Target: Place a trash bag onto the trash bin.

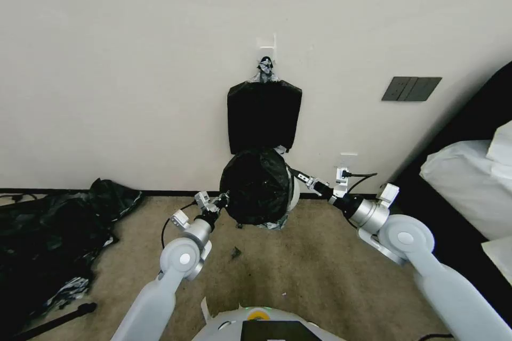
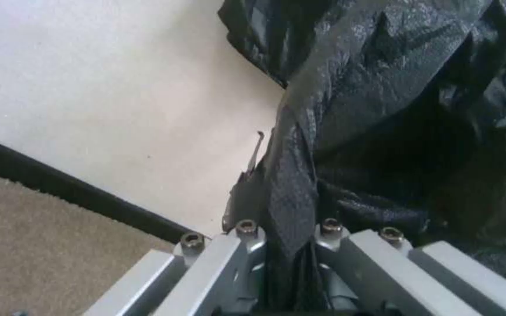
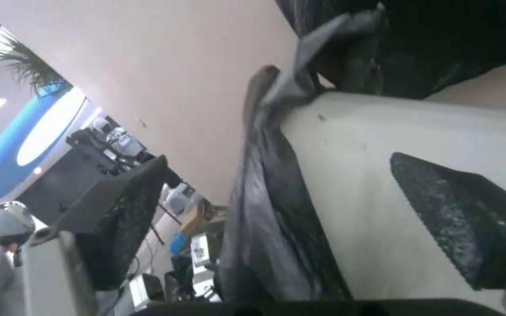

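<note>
The trash bin (image 1: 293, 195) stands against the wall, its cream side showing on the right. The glossy black trash bag (image 1: 256, 186) is draped over its mouth. My left gripper (image 1: 223, 198) is at the bag's left edge, shut on a twisted strip of its film (image 2: 288, 193). My right gripper (image 1: 295, 173) is at the bin's upper right rim. In the right wrist view it (image 3: 279, 160) is open, with the bag's edge (image 3: 270, 228) and the cream bin wall (image 3: 370, 175) lying between its black pads (image 3: 458, 219).
A flat black bundle (image 1: 264, 117) hangs from a wall hook above the bin. A heap of black plastic sheeting (image 1: 53, 234) lies on the carpet at left. A wall outlet (image 1: 343, 173) and a bed (image 1: 469, 186) are at right.
</note>
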Motion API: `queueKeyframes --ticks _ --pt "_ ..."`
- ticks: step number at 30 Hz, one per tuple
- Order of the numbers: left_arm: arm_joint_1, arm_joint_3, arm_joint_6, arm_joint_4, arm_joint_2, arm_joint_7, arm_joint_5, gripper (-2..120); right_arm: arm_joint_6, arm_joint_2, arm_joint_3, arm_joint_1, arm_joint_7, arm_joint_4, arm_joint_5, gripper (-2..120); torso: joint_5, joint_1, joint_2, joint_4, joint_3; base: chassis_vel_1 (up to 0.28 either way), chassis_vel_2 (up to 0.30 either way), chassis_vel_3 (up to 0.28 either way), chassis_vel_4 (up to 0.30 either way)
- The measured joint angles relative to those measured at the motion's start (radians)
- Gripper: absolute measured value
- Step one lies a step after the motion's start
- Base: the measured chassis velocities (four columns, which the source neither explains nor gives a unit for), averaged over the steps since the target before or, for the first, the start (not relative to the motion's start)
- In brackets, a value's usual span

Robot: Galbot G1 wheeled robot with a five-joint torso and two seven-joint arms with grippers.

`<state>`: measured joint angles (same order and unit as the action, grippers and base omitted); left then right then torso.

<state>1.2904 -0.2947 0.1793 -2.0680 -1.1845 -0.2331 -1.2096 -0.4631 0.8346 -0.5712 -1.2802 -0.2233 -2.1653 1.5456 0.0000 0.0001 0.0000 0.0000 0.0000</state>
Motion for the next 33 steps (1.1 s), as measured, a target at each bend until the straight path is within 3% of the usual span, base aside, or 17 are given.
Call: queueKeyframes --ticks 5,26,33 --pt "-0.005 0.0 0.001 -0.001 0.001 -0.004 -0.006 1 0.0 0.008 0.007 -0.001 0.001 -0.007 -0.001 82 0.0 0.0 0.0 0.0 0.0 0.0 0.0 0.0 0.0" --pt "-0.009 0.004 0.005 0.007 0.004 -0.009 -0.006 1 0.002 0.022 0.019 0.006 0.026 -0.022 0.009 2 0.0 0.0 0.0 0.0 0.0 0.0 0.0 0.0 0.0" --pt "-0.01 0.006 0.006 0.009 0.002 -0.01 -0.004 1 0.004 0.027 0.023 0.008 0.04 -0.023 0.016 0 0.0 0.0 0.0 0.0 0.0 0.0 0.0 0.0 0.0"
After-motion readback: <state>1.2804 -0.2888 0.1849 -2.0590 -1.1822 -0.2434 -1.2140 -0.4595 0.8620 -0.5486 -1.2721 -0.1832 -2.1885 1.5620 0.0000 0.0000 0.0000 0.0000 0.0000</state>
